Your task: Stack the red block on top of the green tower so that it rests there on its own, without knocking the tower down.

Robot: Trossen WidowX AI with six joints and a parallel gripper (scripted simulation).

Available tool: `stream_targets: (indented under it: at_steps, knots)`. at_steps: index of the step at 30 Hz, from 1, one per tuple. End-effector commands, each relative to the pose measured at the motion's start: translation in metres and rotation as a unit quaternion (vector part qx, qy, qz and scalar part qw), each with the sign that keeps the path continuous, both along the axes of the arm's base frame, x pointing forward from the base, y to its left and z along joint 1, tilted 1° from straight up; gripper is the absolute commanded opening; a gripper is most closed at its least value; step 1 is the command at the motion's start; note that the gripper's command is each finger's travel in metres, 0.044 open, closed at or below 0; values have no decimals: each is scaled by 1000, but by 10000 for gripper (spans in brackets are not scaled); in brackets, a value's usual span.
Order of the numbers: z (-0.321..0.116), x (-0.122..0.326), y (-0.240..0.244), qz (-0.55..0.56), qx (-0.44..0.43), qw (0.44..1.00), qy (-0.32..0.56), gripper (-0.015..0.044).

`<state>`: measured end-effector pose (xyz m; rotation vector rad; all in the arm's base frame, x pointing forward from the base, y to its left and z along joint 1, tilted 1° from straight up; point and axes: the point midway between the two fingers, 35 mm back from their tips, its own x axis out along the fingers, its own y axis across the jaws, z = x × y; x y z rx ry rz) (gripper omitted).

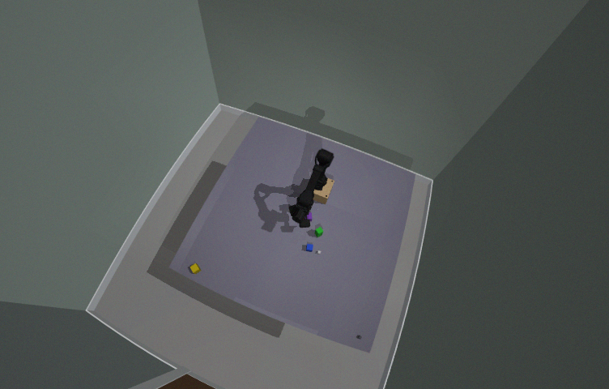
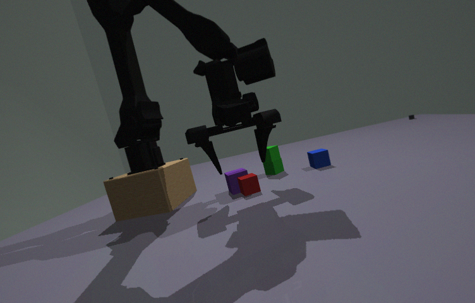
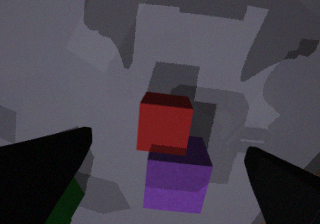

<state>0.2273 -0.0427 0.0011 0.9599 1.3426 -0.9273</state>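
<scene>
Hovering wide-open, empty claw, red block flat, green tower upright.

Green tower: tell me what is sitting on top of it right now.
Nothing rests on the green tower. One open gripper finger overlaps its top edge in the exterior view. The red block sits beside the purple block.

No text, label, brand, number or sign can be read anywhere in these views; every block face, the arm and the bench surface appear plain and unmarked.
</scene>
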Motion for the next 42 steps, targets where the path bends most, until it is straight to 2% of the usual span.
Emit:
stream_targets:
  at_steps: [1, 29, 42]
  knots:
    - [-4, 2, 1, -1, 1, 1000, -4, 440]
    - [-46, 3, 2, -1, 1, 1000, -4, 440]
    - [-47, 3, 2, -1, 1, 1000, -4, 440]
